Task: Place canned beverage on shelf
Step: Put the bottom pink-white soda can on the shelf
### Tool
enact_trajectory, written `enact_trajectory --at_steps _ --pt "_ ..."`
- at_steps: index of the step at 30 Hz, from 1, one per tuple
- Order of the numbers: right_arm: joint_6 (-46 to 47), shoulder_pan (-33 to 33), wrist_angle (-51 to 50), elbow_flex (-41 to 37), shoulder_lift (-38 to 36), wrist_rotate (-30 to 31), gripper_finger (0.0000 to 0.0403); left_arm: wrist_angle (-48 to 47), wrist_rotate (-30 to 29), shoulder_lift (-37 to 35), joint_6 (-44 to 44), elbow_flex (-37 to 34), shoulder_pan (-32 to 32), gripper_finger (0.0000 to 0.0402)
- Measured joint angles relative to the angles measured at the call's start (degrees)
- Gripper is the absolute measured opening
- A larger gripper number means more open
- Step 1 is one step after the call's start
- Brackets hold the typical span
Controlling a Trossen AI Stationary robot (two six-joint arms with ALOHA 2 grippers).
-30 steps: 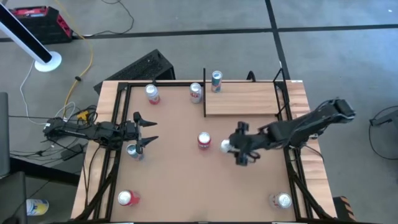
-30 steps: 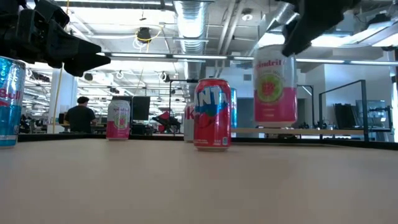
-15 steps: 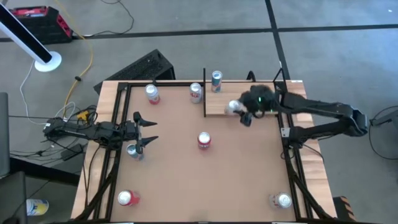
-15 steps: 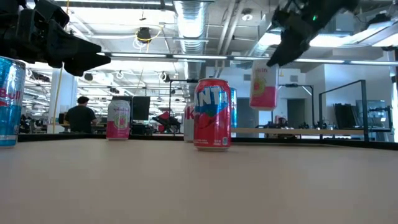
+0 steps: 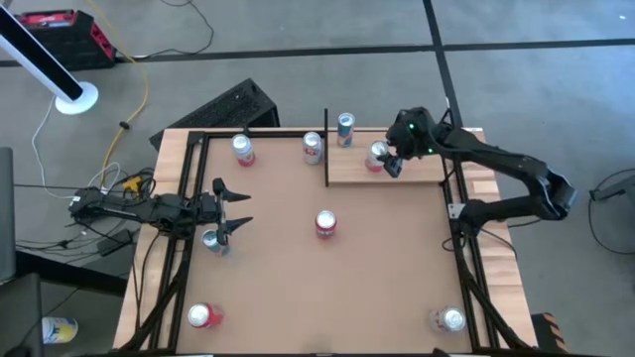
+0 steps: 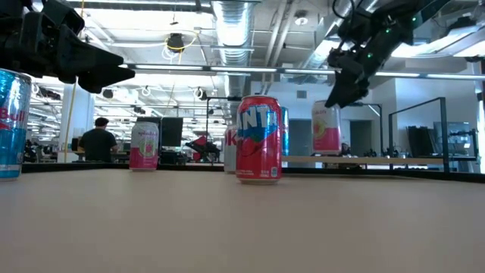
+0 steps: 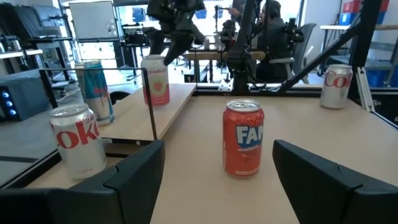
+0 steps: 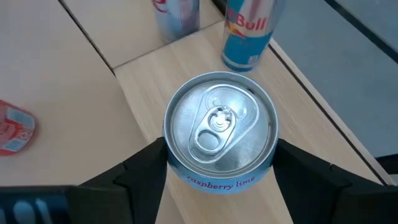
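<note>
My right gripper (image 5: pixel 387 161) is shut on a pink-and-white can (image 8: pixel 221 127) over the pale wood-plank shelf (image 5: pixel 422 167) at the table's far right. The can also shows in the low view (image 6: pixel 326 129) and the left wrist view (image 7: pixel 155 79). A blue Red Bull can (image 5: pixel 345 129) stands on the shelf's far left corner. My left gripper (image 5: pixel 233 206) is open and empty at the table's left side, with a blue can (image 5: pixel 212 241) just on its near side. My right gripper pinches the can's side wall just below the top rim (image 8: pixel 171 163) between its two fingers, one on each side. The fingers come from above, slanting down from the table's right. The can is upright with its base at the shelf planks (image 7: pixel 155 102); it seems to stand on them.
A red Fanta can (image 5: pixel 325 225) stands mid-table. A Coke can (image 5: pixel 313 147) and a pink can (image 5: pixel 243 149) stand near the far edge, left of the shelf's black post (image 5: pixel 326 149). Two more cans (image 5: pixel 203 315) (image 5: pixel 448 319) stand near the front corners.
My right gripper has carried the pink can from mid-table, lifted clear, toward the far edge and over the shelf. It has then lowered the can, still upright, down to the shelf planks.
</note>
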Motion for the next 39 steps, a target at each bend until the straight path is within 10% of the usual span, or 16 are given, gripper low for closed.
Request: enact_trajectory --at_steps 39 --pt "-0.1 -0.1 0.0 0.0 0.6 1.5 0.0327 -0.1 0.0 0.0 0.2 0.0 0.0 0.0284"
